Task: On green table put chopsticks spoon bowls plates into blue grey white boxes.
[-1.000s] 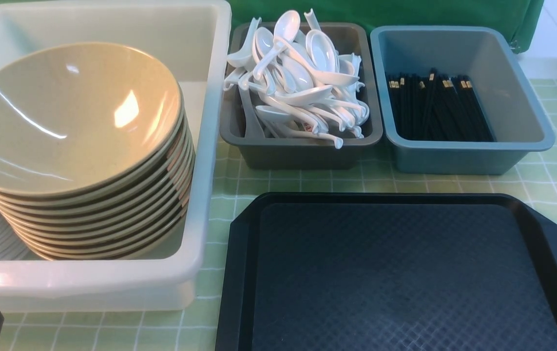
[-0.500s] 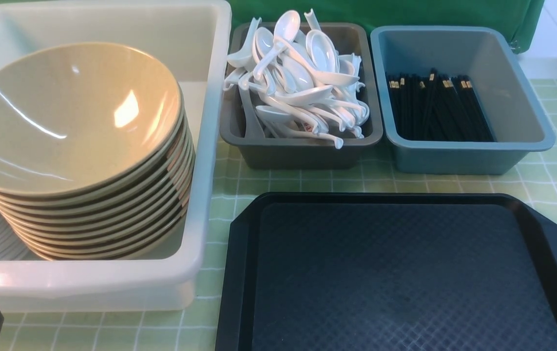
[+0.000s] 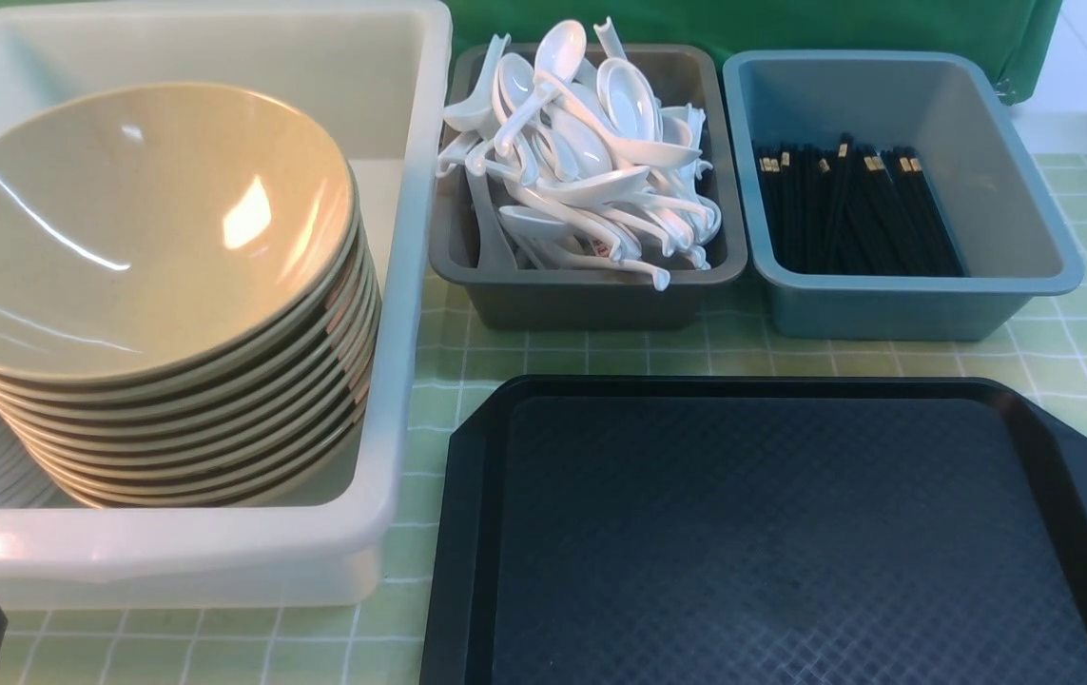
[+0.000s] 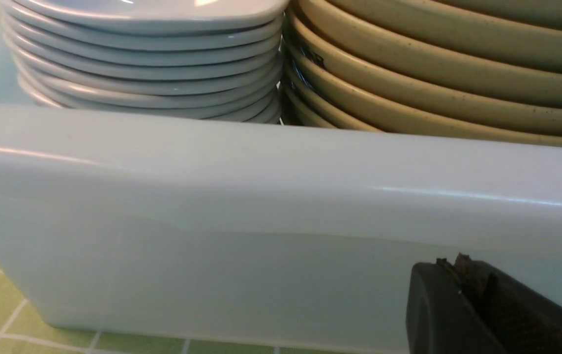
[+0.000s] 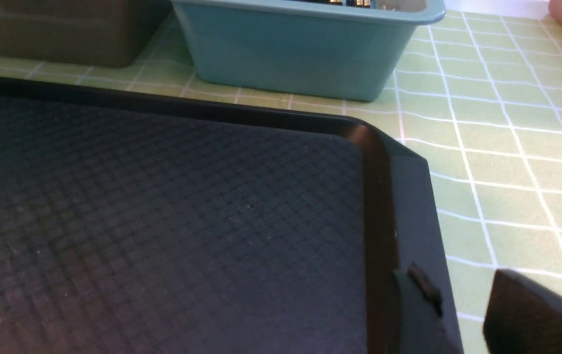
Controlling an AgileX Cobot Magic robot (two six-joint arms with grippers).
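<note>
The left claw [image 4: 462,275] was pressed together beside the white box [image 4: 261,196], and the right claw was part open and empty

The green table [image 3: 1076,352] carries the white box [image 3: 391,285], grey box [image 3: 591,300], blue box [image 3: 895,309] along its far edge, black tray [image 3: 790,533] at its near edge.

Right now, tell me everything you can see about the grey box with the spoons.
The grey box is a small, dark grey rectangular tub, plastic by its look, with a rolled rim and rounded corners. It stands upright on the green table, between the white box on its left and the blue box on its right, behind the black tray. A loose heap of glossy white spoons fills it, piled above the rim, some handles hanging over the edges. No claw touches it.
</note>
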